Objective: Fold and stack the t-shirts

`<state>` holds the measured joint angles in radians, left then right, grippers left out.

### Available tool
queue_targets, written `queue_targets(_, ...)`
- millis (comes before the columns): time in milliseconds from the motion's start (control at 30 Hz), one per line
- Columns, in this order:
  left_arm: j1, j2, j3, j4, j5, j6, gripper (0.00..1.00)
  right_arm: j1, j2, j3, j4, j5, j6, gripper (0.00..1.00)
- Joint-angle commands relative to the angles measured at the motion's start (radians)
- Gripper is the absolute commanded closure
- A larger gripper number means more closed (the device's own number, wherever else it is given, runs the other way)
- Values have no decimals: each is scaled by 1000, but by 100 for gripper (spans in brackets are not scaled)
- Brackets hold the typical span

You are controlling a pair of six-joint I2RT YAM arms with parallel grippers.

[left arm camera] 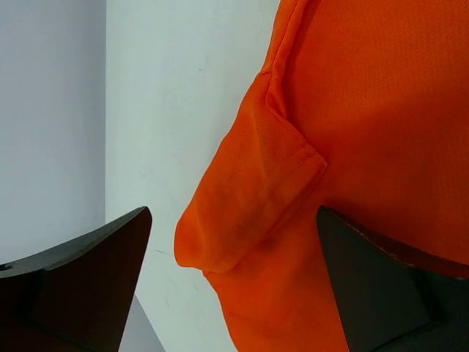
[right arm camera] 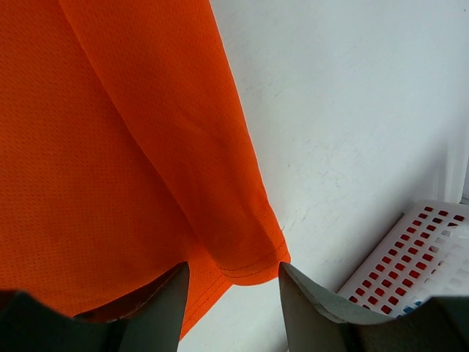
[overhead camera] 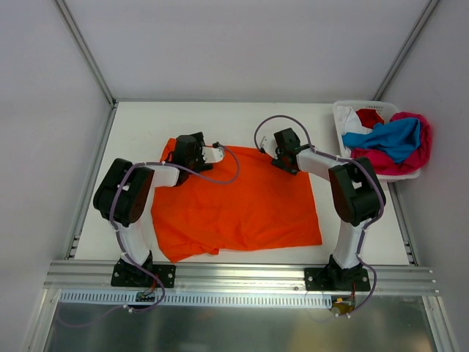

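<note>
One shirt is out and none is folded. Orange shirt lies spread on the counter between the two arms. It is mostly flat, with the near-left edge a little rumpled. I see no doubled layer across the body, so I judge that folding has not begun and this is the flatten-and-square stage.

Left claw: wide, holding nothing. It hangs over the shirt's far-left corner, where the sleeve lies with its hem partly folded over. One finger is over bare counter, the other over cloth.

Right claw: partly parted, neither wide nor narrow. It is at the far-right corner, and the hem corner lies in the gap between the fingers. Counter shows through the gap and no pinch is visible, so I judge it is not gripping. Contact under the fingers is hidden.

Basket stands at the far-right edge, well apart from the orange shirt. Heaped in it, unfolded, are the blue shirt, red shirt, pink shirt draped over the rim, and white shirt.

No folded pile is in view.

Left to do: smooth the sleeve and fold the orange shirt. Then take out, fold and stack the four from the basket. My judgement is that the task is very early, with nearly all of it ahead.
</note>
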<state>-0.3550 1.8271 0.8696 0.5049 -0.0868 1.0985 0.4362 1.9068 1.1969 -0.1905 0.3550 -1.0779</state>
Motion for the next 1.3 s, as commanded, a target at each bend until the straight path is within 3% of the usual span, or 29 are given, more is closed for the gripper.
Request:
queue_targets(0,-12,34,31,-22,1,57,3,-1,-25,6,11,13,9,44)
queue_targets(233,-15,80,45,70,-67,96,7,-1,-37,-6,11,10,12,44)
queue_targets(833,-30,-109,72,-40,15,20,4,-1,-29,-14,19,6,24,44)
queue_targets(1267,-41,44,166,-81,-5,69,9,-2,-32,-19,20,10,21,44)
